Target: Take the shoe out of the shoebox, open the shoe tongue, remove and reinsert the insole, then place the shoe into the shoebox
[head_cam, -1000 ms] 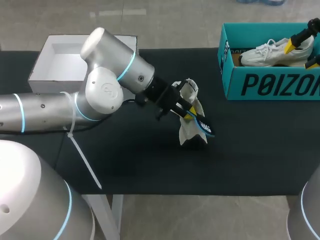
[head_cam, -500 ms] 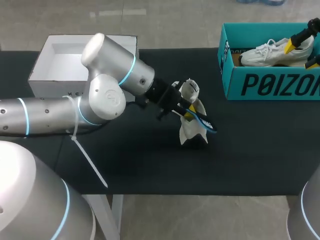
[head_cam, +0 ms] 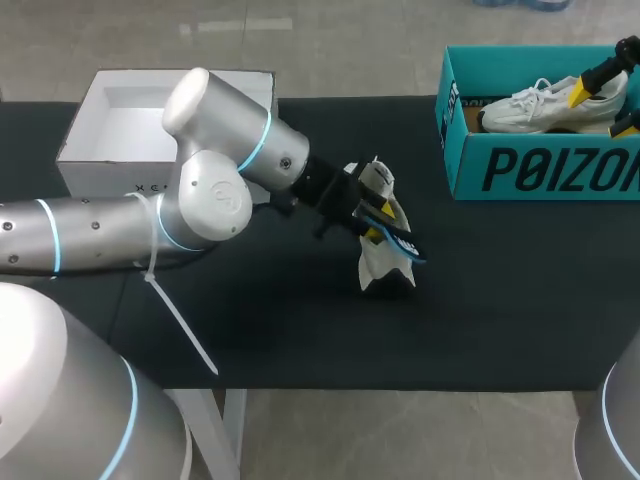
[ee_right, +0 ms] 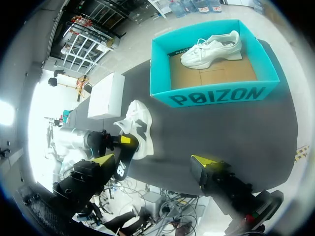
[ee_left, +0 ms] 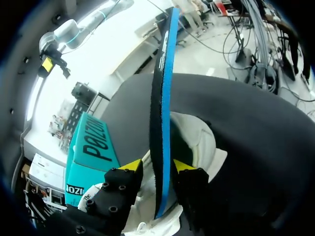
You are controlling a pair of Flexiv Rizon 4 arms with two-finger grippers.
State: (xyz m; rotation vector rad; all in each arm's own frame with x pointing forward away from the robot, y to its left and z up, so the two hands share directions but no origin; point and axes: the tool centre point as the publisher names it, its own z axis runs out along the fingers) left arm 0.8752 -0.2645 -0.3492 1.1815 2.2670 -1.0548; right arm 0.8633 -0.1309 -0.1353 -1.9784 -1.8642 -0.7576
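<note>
Head view: the left gripper (head_cam: 372, 222) is pinching the thin blue-and-black foam insole (head_cam: 402, 245) between both yellow tips. It is doing so right against the white lace-up sneaker (head_cam: 378, 265), which is standing propped up mid black table (head_cam: 300, 330), well apart from the teal cardboard shoebox (head_cam: 520, 170). The right gripper (head_cam: 603, 108) is hanging over that shoebox, above a second white sneaker (head_cam: 520, 105). The left arm is far nearer the job.

Left wrist view: the insole (ee_left: 162, 98) is running straight out from the left gripper (ee_left: 157, 167), edge-on, long axis in line with the fingers. The sneaker (ee_left: 199, 142) is showing its dark opening just beside the insole's blue face. Reinsertion probably hangs on tipping the insole's end into that opening.

Right wrist view: the right gripper (ee_right: 153, 161) is spreading wide and gripping nothing. The sneaker (ee_right: 138, 123) is lying ahead near one tip, the shoebox (ee_right: 216, 93) farther ahead.
</note>
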